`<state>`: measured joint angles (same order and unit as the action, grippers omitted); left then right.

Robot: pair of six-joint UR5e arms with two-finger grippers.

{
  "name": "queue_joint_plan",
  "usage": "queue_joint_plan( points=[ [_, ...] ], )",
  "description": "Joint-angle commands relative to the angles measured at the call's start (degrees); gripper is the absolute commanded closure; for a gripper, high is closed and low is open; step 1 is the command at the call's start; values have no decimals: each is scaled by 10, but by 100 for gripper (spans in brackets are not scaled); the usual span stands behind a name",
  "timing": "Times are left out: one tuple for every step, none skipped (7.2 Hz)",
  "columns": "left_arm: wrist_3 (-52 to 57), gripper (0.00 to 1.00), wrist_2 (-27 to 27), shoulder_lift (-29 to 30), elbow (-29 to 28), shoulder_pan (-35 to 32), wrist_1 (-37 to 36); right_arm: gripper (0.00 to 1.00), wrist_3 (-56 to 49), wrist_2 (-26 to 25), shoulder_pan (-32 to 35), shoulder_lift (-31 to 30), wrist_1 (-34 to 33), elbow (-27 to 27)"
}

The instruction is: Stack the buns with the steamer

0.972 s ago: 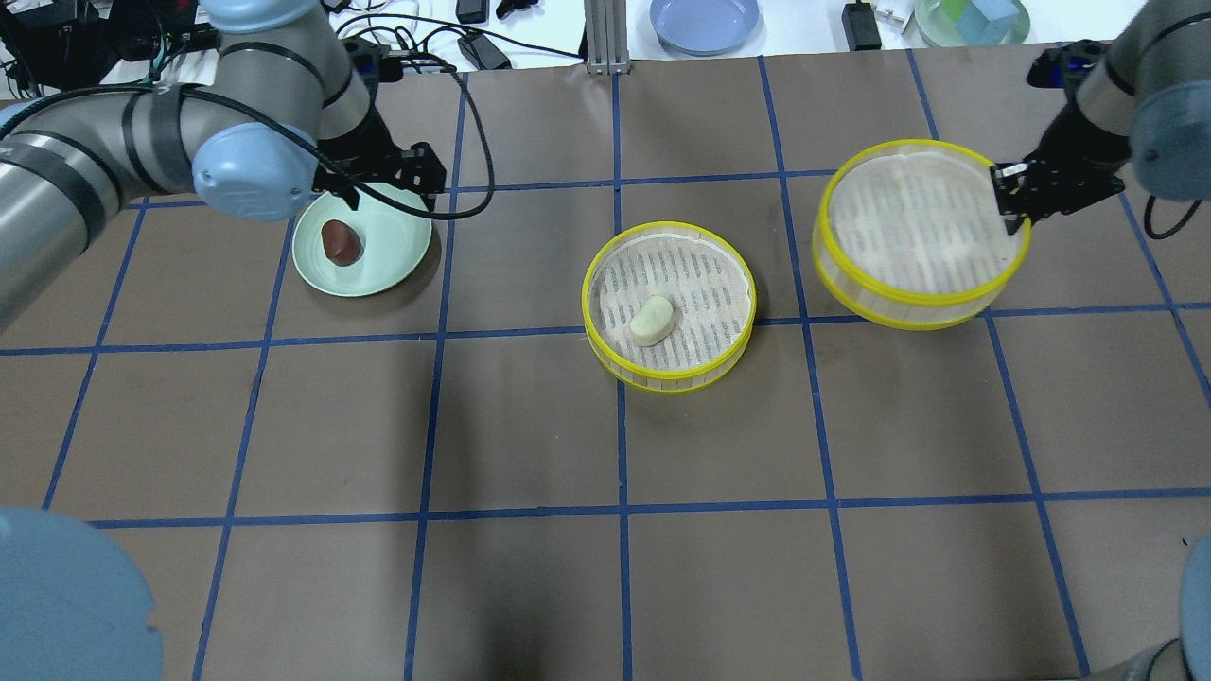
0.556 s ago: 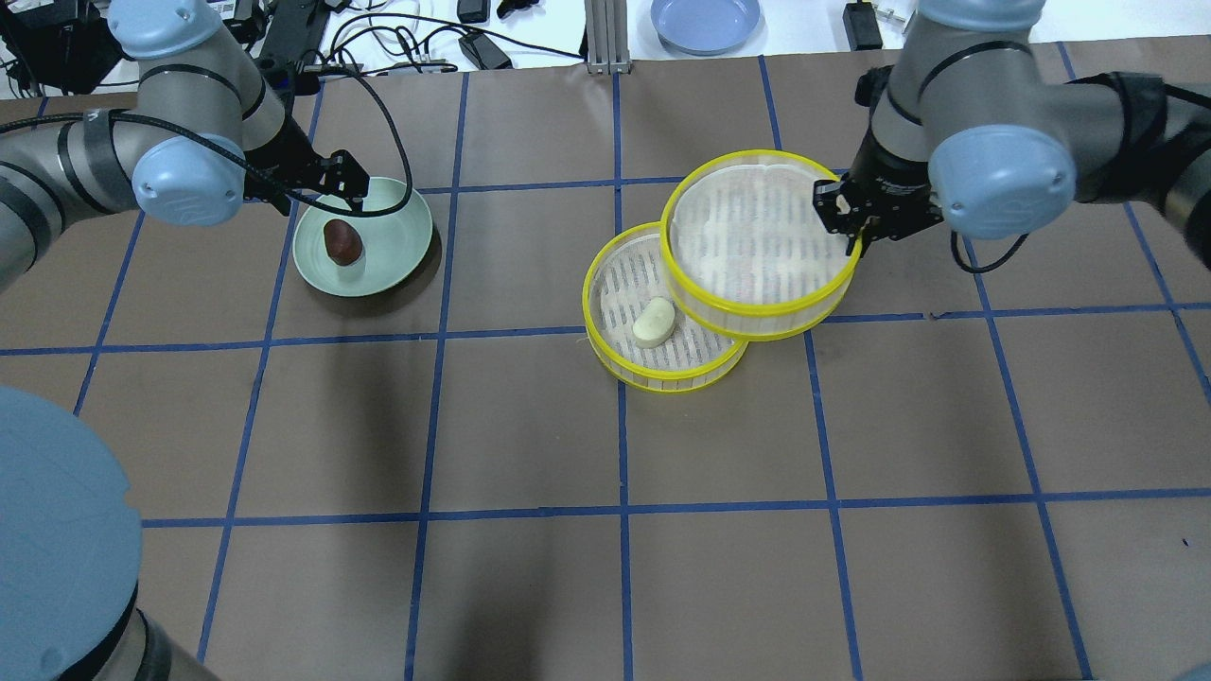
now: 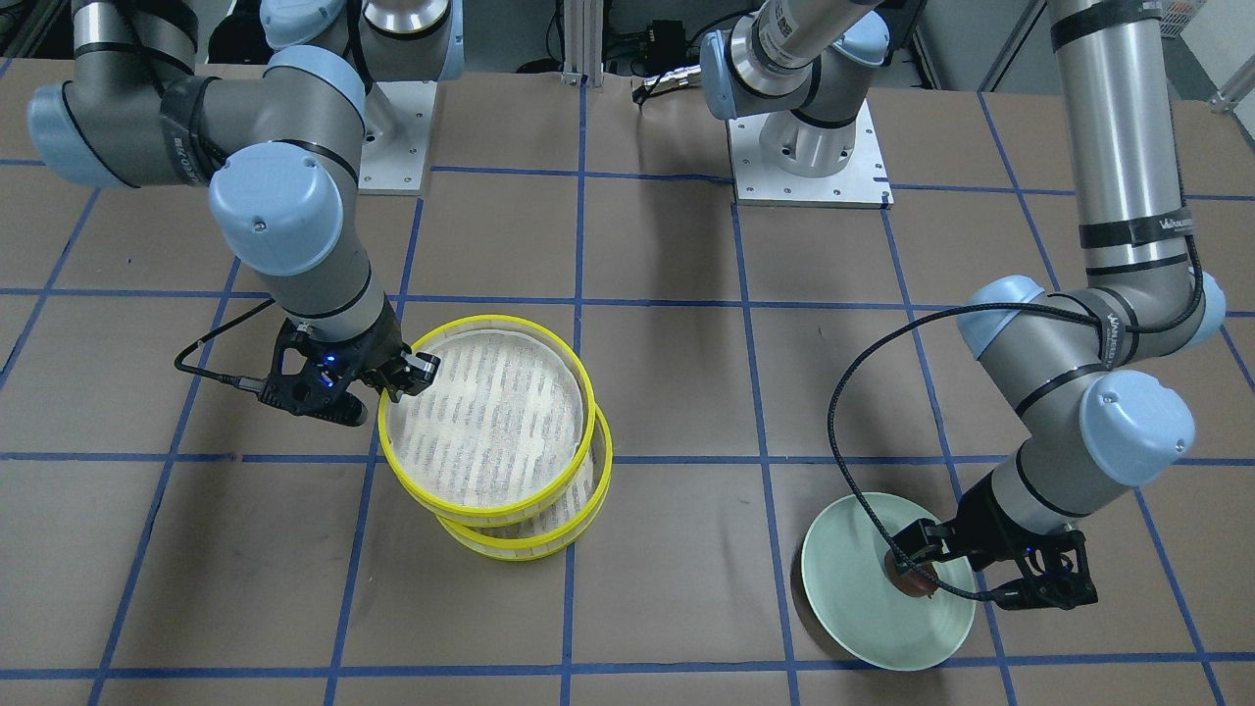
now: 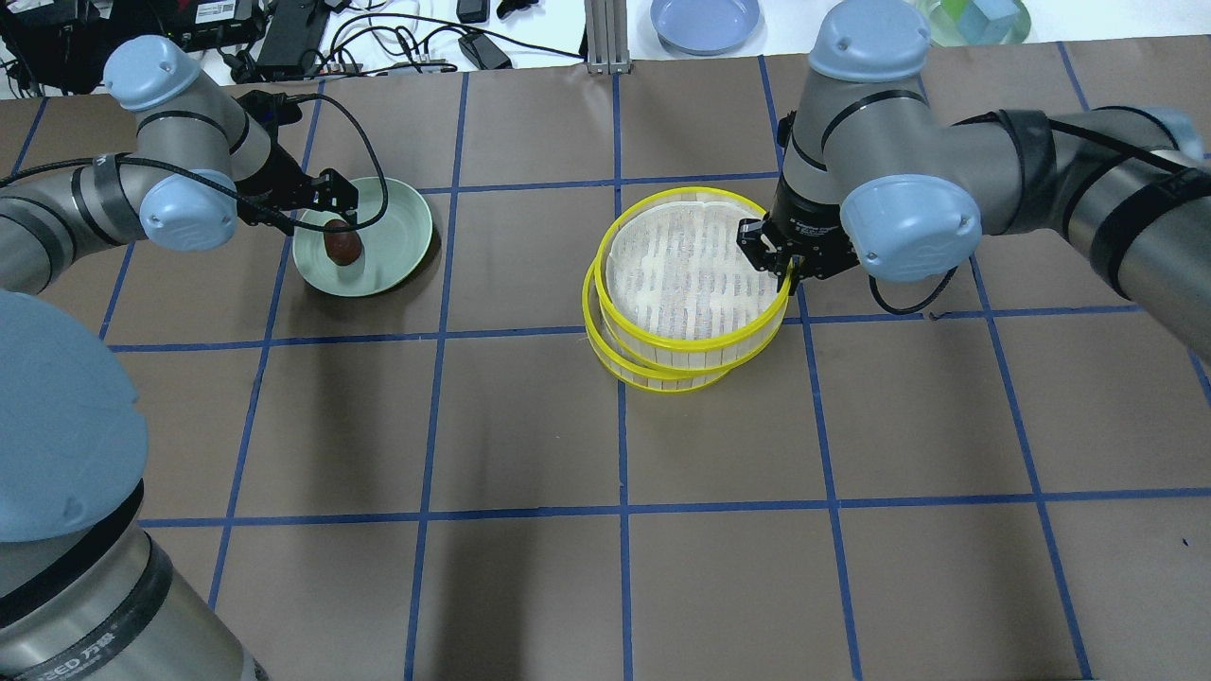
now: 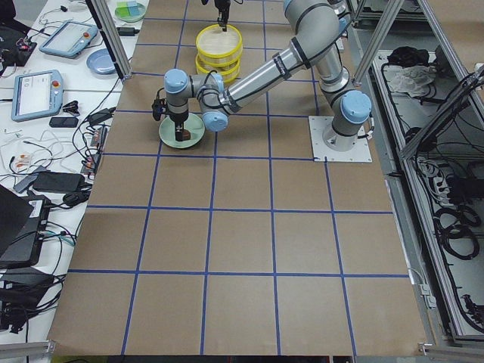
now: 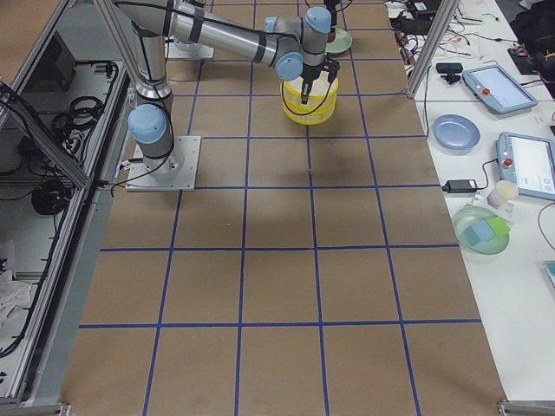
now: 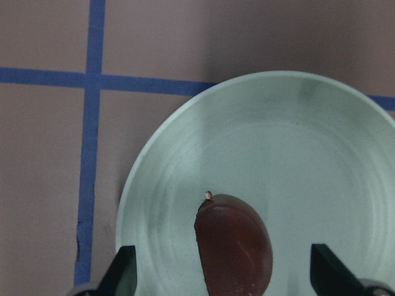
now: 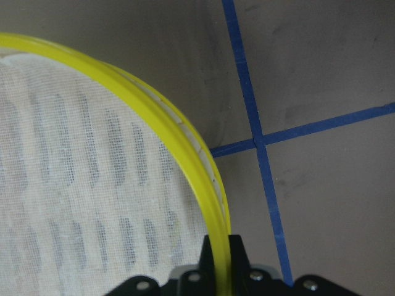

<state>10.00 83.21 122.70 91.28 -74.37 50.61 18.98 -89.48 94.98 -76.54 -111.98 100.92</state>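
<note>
The dark reddish-brown bun [image 4: 342, 246] lies on the pale green plate [image 4: 393, 227]. My left gripper [image 4: 328, 216] is open just over it, with a finger on each side of the bun [image 7: 234, 250] in the left wrist view. My right gripper [image 4: 783, 270] is shut on the rim of the upper yellow steamer tray [image 4: 695, 274]. It holds that tray over the lower steamer tray [image 4: 662, 380], slightly offset. I cannot tell whether the two trays touch. The cream-white bun is hidden under the upper tray.
A blue plate [image 4: 705, 21], cables [image 4: 426, 47] and a green bowl with blocks [image 4: 974, 19] sit on the white bench beyond the table's far edge. Blue tape lines divide the brown table into squares.
My right gripper carried the upper tray left until it covers the lower tray and the cream-white bun. My left gripper moved over the plate toward the brown bun.
</note>
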Motion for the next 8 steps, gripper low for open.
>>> queue_joint_plan(
  points=[
    [-62, 2, -37, 15, 0, 2, 1, 100, -3, 3, 4, 6, -18, 2],
    [-78, 2, -40, 16, 0, 2, 1, 100, -4, 4, 5, 14, -27, 2],
    [-80, 2, -40, 18, 0, 2, 1, 100, -5, 4, 5, 16, -36, 2],
    [-80, 5, -40, 18, 0, 2, 5, 100, -6, 4, 5, 17, -37, 2],
    [-80, 30, -39, 23, 1, 2, 5, 100, -5, 14, 6, 21, -42, 2],
    [-80, 66, -39, 25, 1, 2, 5, 100, -5, 17, 9, 24, -44, 2],
    [-79, 100, -39, 26, 0, 2, 5, 100, -4, 17, 13, 27, -50, 2],
    [-75, 100, -38, 26, 0, 2, 5, 100, -4, 18, 13, 28, -52, 2]
  ],
)
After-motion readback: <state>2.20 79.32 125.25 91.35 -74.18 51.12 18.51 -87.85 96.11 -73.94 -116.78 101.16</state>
